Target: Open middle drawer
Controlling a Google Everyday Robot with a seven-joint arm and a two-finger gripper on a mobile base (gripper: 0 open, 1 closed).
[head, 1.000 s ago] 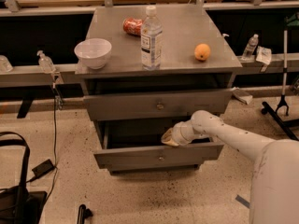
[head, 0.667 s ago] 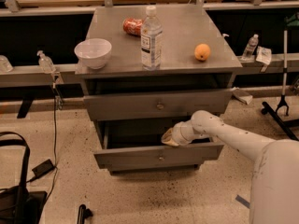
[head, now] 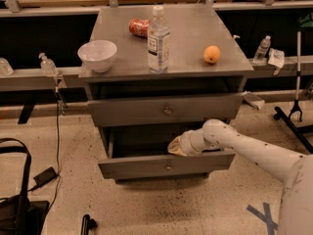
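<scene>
The middle drawer [head: 146, 166] is a grey metal front with a small round knob, pulled out from the cabinet so its dark inside shows behind it. My gripper [head: 177, 146] sits at the end of the white arm that comes in from the lower right. Its tan tip is just above the top edge of that drawer front, a little right of the knob. Above it, the upper drawer [head: 166, 110] has its own knob and stands slightly proud of the cabinet frame.
On the cabinet top [head: 186, 28] stand a white bowl [head: 98, 55], a water bottle [head: 158, 39], a red can [head: 139, 27] and an orange [head: 212, 54]. A black bag [head: 17, 204] and cable lie on the floor to the left. A stand base [head: 293, 114] is at the right.
</scene>
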